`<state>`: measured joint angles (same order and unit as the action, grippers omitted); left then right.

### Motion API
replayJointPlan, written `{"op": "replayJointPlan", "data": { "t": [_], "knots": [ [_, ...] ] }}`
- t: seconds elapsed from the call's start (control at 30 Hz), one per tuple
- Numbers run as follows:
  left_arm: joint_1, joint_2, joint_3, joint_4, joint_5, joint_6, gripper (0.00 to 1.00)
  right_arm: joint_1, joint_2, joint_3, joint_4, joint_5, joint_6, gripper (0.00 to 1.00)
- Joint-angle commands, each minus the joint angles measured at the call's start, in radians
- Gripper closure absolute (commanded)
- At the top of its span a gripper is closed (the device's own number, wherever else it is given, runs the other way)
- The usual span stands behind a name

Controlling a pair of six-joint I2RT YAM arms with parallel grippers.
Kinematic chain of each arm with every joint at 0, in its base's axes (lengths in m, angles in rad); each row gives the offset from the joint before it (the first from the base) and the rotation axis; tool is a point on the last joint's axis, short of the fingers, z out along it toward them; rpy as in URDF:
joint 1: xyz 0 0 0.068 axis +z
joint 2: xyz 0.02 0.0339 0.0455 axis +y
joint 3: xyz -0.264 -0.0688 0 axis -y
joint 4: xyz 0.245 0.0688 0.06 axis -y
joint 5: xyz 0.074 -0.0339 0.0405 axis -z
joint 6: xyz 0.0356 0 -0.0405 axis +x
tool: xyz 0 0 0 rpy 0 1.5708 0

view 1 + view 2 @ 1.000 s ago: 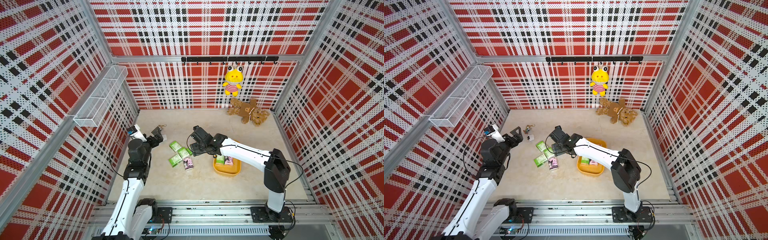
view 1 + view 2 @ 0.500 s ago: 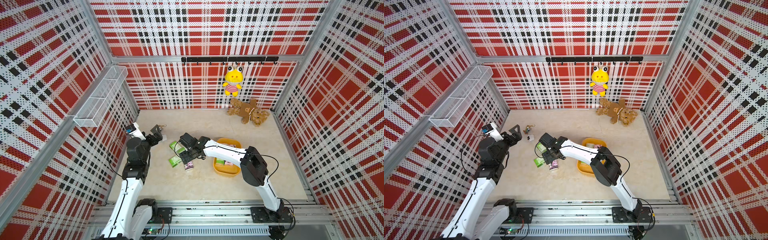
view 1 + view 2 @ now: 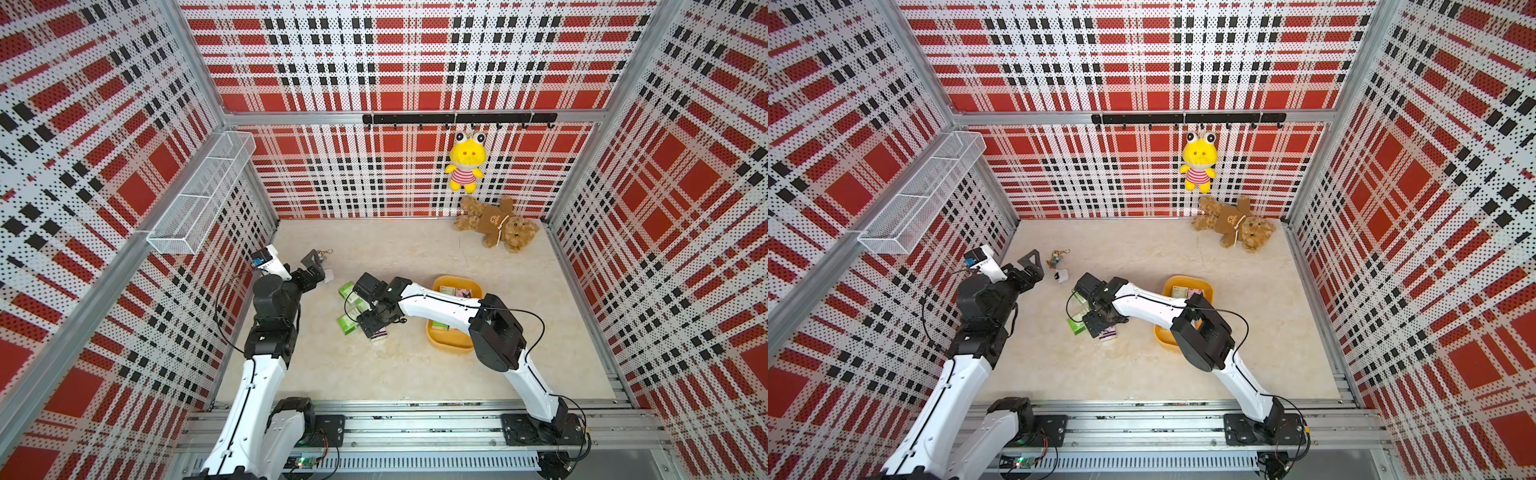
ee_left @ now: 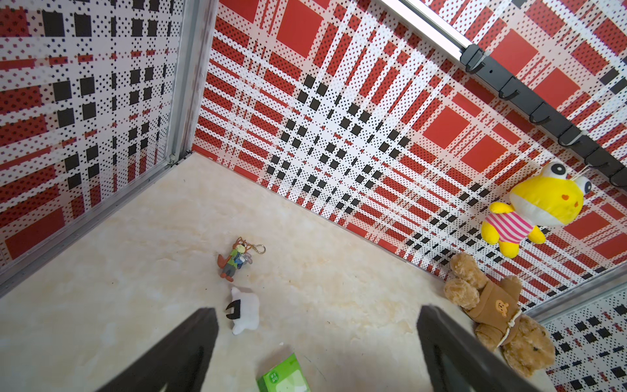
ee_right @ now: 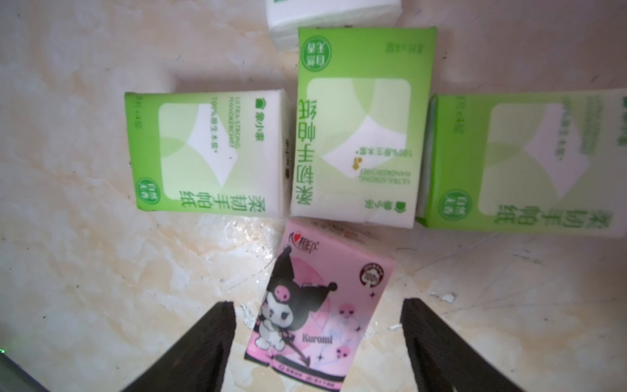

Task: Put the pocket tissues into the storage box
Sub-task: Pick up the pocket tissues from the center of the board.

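**Operator:** What changed in the last second?

**Spotter:** Your right fingers [image 5: 203, 346] have drawn nearer and come down over the loose pocket tissues [image 3: 347, 328] left of the storage box [image 3: 451, 347]. They stand wide apart, straddling the pink packet [image 5: 325, 288] without touching it. Your left fingers [image 4: 176, 349] have barely moved and are spread on nothing.

**Operator:** What's crowding it?

**Spotter:** Three green packets [image 5: 359, 125] lie just beside the pink one, and the middle one touches it. More packets lie in the box. Farther left are a white plush [image 4: 244, 312] and a fox keychain [image 4: 235, 259]. A teddy bear [image 3: 494, 226] lies by the far wall.

**Operator:** Any print?

**Spotter:** "Kuromi" on the pink packet, "ULTRA-STRONG HANDKERCHIEF" on the green ones.
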<state>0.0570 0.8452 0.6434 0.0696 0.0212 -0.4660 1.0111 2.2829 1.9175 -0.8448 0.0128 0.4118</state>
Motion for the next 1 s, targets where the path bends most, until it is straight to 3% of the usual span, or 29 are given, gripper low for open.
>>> {"op": "replayJointPlan", "data": {
  "t": [0.0, 0.53, 0.7, 0.97],
  "knots": [
    [0.01, -0.008, 0.004, -0.008, -0.002, 0.015, 0.01, 0.007, 0.028, 0.024, -0.036, -0.008, -0.006, 0.16],
    [0.021, -0.011, -0.011, -0.01, 0.0, 0.023, 0.01, 0.01, 0.069, 0.057, -0.072, 0.015, -0.018, 0.32],
    [0.023, -0.011, -0.014, -0.01, 0.001, 0.023, 0.01, 0.011, 0.069, 0.055, -0.074, 0.016, -0.022, 0.44],
    [0.024, -0.011, -0.017, -0.01, 0.004, 0.021, 0.01, 0.01, -0.021, -0.005, -0.007, 0.023, -0.021, 0.51]
  ]
}}
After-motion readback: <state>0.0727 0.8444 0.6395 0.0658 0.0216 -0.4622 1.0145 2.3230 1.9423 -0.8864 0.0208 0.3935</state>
